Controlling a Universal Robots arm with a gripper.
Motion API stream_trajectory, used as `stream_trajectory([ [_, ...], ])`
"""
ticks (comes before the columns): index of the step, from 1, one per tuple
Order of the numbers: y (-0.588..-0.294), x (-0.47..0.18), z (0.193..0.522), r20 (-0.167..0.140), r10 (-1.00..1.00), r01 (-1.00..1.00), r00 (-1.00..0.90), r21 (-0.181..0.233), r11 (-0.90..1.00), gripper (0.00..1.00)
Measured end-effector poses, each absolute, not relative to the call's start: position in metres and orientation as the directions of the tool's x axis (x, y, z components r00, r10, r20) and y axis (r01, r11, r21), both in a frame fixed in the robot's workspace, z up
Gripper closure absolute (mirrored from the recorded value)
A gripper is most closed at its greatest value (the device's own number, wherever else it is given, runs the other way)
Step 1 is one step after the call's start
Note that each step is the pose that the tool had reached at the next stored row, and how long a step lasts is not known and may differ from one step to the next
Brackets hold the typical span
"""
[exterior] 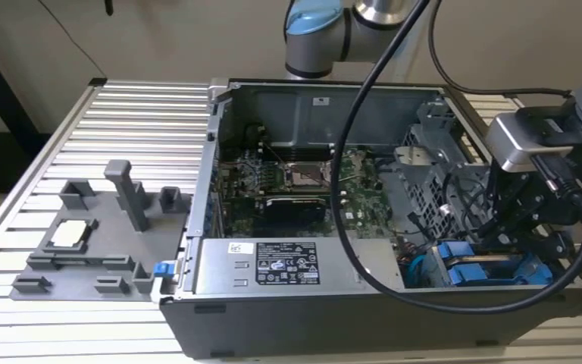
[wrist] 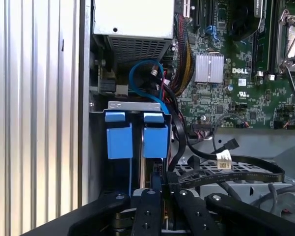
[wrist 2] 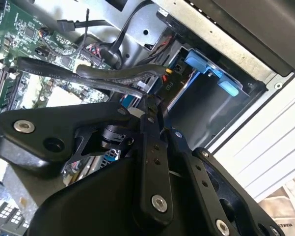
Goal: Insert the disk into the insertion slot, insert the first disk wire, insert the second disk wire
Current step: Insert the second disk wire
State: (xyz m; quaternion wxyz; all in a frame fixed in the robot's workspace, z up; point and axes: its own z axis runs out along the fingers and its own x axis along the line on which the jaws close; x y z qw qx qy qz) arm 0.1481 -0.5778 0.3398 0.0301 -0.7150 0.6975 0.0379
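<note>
The tool [wrist: 159, 194] reaches down into the open computer case [exterior: 301, 318] at its corner by the insertion slot [wrist: 115, 105]. Its fingers [wrist: 156, 184] are drawn together — pinched on something small that I cannot make out. The disk [wrist: 155, 142] sits seated in the slot, blue handles outward, beside the power-supply box [exterior: 296, 264].

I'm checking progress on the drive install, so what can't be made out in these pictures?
- Gripper fingertips: in the first wrist view, they vanish into the dark bay below the blue plastic carrier handles.
- Flat silver-grey hard drive: exterior view, the bay and its blue handles cover most of it.
</note>
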Motion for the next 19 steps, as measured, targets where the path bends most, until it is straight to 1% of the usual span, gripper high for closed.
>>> stream_trajectory([
  [13,-0.5778,0.1483,0.3364,-0.096,-0.995,-1.0,0.024,0.01,-0.025,0.84],
  [15,-0.5778,0.1483,0.3364,-0.096,-0.995,-1.0,0.024,0.01,-0.025,0.82],
  [16,-0.5778,0.1482,0.3364,-0.096,-0.995,-1.0,0.024,0.01,-0.025,0.76],
  [19,-0.5778,0.1481,0.3386,-0.096,-0.995,-1.0,0.024,0.01,-0.025,0.76],
])
